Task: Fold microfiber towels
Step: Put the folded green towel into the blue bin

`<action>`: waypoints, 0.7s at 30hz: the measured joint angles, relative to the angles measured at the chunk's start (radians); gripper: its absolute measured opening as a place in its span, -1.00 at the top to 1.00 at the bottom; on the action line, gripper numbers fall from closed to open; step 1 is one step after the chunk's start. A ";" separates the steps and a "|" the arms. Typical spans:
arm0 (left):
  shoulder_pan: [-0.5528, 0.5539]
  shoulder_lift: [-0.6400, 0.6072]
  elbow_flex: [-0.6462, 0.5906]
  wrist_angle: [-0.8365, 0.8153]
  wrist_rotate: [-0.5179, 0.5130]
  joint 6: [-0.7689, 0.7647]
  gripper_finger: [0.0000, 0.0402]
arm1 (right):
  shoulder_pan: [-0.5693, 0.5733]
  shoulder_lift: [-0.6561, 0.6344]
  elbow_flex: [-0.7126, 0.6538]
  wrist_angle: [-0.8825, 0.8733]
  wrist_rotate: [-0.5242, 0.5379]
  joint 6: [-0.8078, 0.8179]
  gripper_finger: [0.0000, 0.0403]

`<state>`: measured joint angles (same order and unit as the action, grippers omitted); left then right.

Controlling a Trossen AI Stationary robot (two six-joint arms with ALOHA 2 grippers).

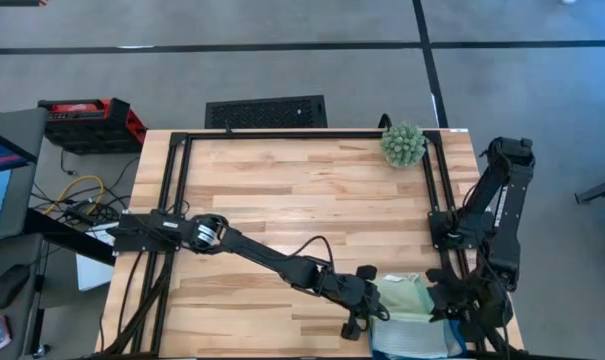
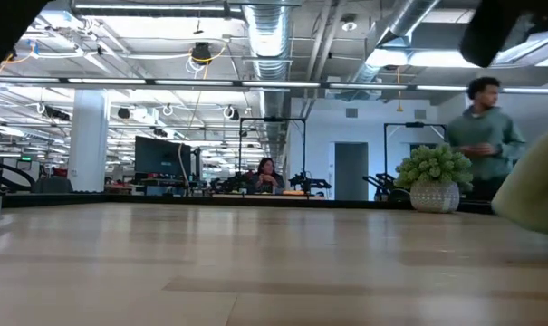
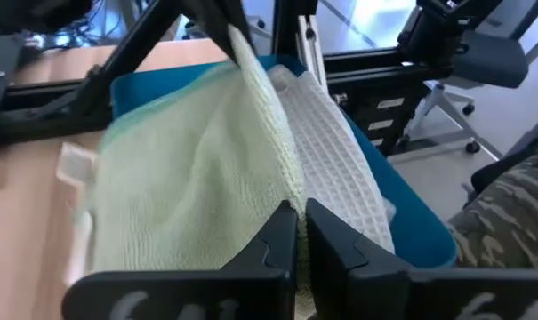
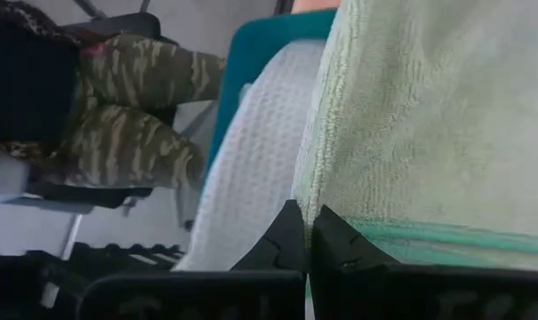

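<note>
A light green towel (image 1: 403,299) hangs between my two grippers, above the teal tray (image 1: 414,343) at the table's near right corner. My left gripper (image 1: 368,301) is shut on the towel's left side. My right gripper (image 1: 449,302) is shut on its right side. A pale waffle-weave towel (image 3: 340,142) lies in the tray under it and also shows in the right wrist view (image 4: 251,169). The green towel shows at the right edge of the low view (image 2: 534,186). The orange towel is out of view. My left gripper pinches a raised fold of the light green towel (image 3: 286,182) between its two shut fingers, coming level from the table's left side. The cloth runs from the fingers as a ridge toward the other gripper and hangs down on one side only. My right gripper pinches the light green towel near its mint-trimmed edge (image 4: 340,209) between its two shut fingers, coming from the table's right side. How many layers it has, I cannot tell. The cloth is lifted off the tray.
A spiky green ball plant (image 1: 403,144) stands at the far right of the table. Black frame rails (image 1: 178,190) run along the table's left, far and right sides. A person (image 2: 483,136) stands beyond the table, and another person's camouflage trousers (image 4: 135,107) are close to the tray.
</note>
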<state>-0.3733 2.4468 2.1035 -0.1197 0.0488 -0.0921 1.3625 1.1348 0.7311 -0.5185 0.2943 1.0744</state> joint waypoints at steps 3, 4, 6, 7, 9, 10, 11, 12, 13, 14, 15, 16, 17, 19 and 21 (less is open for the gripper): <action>-0.007 0.041 0.059 -0.017 0.010 0.001 1.00 | 0.016 0.057 0.000 0.076 -0.001 0.000 0.94; -0.010 0.055 0.084 -0.023 0.027 0.002 1.00 | 0.018 0.076 0.000 0.105 -0.011 0.001 0.94; -0.020 0.081 0.129 -0.037 0.029 0.002 1.00 | 0.027 0.112 0.001 0.148 -0.011 0.002 0.94; -0.026 0.092 0.148 -0.054 0.028 0.003 1.00 | 0.029 0.126 0.001 0.169 -0.011 0.002 0.94; -0.036 0.113 0.178 -0.074 0.027 0.003 1.00 | 0.031 0.156 0.001 0.212 -0.013 0.002 0.94; -0.043 0.120 0.190 -0.078 0.022 0.003 1.00 | 0.033 0.169 0.001 0.227 -0.011 0.001 0.94; -0.050 0.124 0.200 -0.083 0.021 0.003 1.00 | 0.033 0.179 0.001 0.246 -0.010 0.001 0.94; -0.056 0.124 0.204 -0.086 0.018 0.004 1.00 | 0.033 0.188 0.001 0.264 -0.011 0.001 0.94; -0.062 0.124 0.206 -0.085 0.012 0.006 1.00 | 0.033 0.197 0.003 0.271 -0.010 0.001 0.94; -0.067 0.124 0.207 -0.089 -0.001 0.006 1.00 | 0.033 0.206 0.003 0.273 -0.005 0.001 0.94; -0.070 0.124 0.207 -0.100 -0.020 0.002 1.00 | 0.033 0.213 0.003 0.272 -0.003 0.001 0.94; -0.072 0.125 0.206 -0.104 -0.045 -0.009 1.00 | 0.033 0.219 0.003 0.269 -0.004 0.000 0.94; -0.072 0.125 0.205 -0.105 -0.066 -0.025 1.00 | 0.033 0.226 0.003 0.268 -0.004 -0.001 0.94; -0.072 0.125 0.205 -0.104 -0.098 -0.055 0.98 | 0.029 0.231 0.002 0.264 -0.005 -0.001 0.93; -0.072 0.125 0.205 -0.109 -0.106 -0.077 0.93 | 0.021 0.239 0.003 0.265 -0.020 0.000 0.89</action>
<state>-0.4448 2.5721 2.3089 -0.2283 -0.0576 -0.1693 1.3835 1.3739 0.7337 -0.2539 0.2742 1.0744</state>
